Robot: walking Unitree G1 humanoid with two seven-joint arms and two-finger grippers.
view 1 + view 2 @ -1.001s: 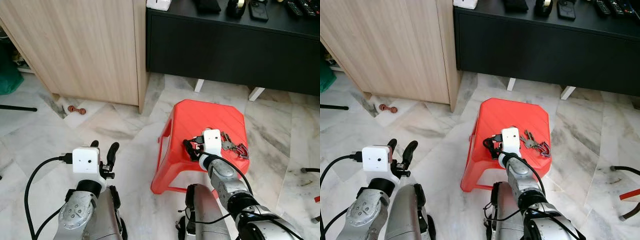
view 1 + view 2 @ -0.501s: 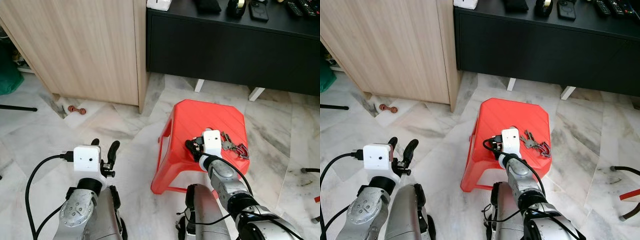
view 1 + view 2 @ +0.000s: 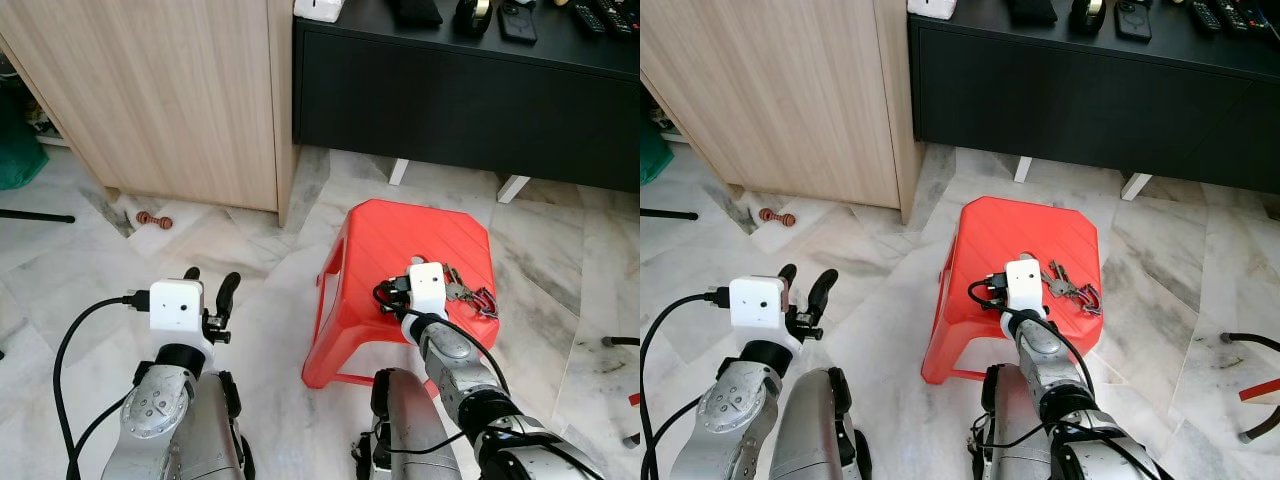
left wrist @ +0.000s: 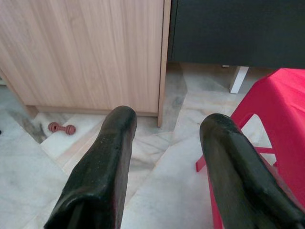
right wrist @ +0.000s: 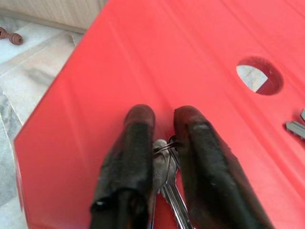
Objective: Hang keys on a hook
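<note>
The right hand [image 5: 159, 126] is over the red stool [image 3: 370, 270], its two black fingers [image 5: 131, 157] closed on a small bunch of keys [image 5: 164, 164] by the ring. In the head views the white wrist camera block hides this grip, and in the wrist view the key blades are cut off at the frame edge, so their number cannot be told. The keys are silver, hung on a thin wire ring, and lie between the fingers just above the stool's ribbed red top. A second key bunch [image 3: 468, 294] with a dark red clip lies on the stool's right side, apart from the hand; its details are too small to read. The stool stands on a grey-veined marble floor [image 3: 250, 250], before a black cabinet [image 3: 450, 100] and beside a light wood cabinet [image 3: 170, 100]. A small red dumbbell-shaped toy [image 3: 153, 219] lies by the wood cabinet's foot. The left hand [image 4: 164, 143] hangs over the floor, fingers apart and holding nothing.
</note>
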